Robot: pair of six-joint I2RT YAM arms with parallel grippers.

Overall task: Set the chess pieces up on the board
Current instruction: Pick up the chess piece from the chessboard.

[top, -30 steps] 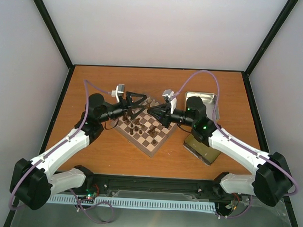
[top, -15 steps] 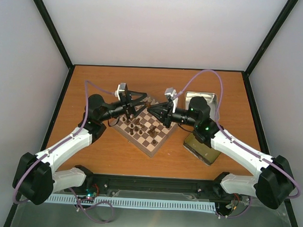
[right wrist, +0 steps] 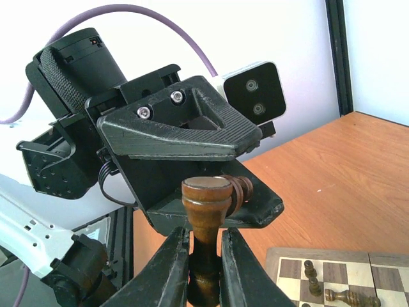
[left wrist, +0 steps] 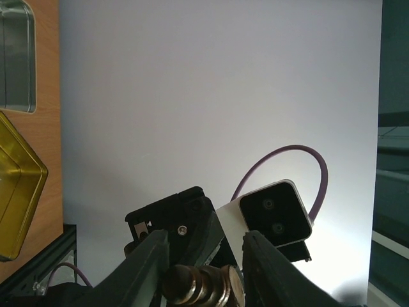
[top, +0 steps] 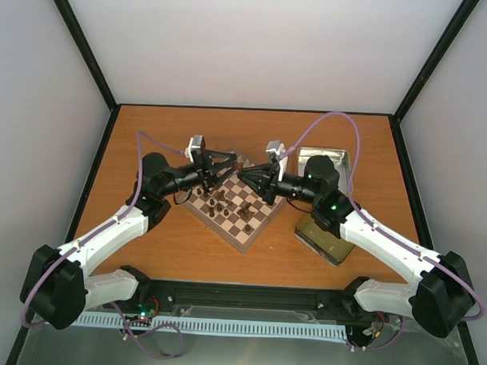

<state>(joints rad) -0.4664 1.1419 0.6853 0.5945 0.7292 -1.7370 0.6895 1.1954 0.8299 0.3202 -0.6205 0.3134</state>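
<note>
Right gripper point(right wrist: 206, 246), pinched onto the stem of a dark chess piece point(right wrist: 206, 201); the flat base end is left free beyond the fingertips. The piece is carried in the air above the board point(top: 251, 229). Opposite, the left gripper point(left wrist: 206, 242) is presented with its jaws narrowly spread to either side of the same piece; whether they bear on it cannot be told. A hand-over is inferred, probably so that the piece can be re-gripped and stood upright. Below, other dark chessmen point(top: 219, 202) are seen on the squares, at least one lying on its side. Beyond the board, a gold tin point(top: 328, 240) and a silver tin point(top: 324, 159) are kept aside on the table point(top: 169, 244).
</note>
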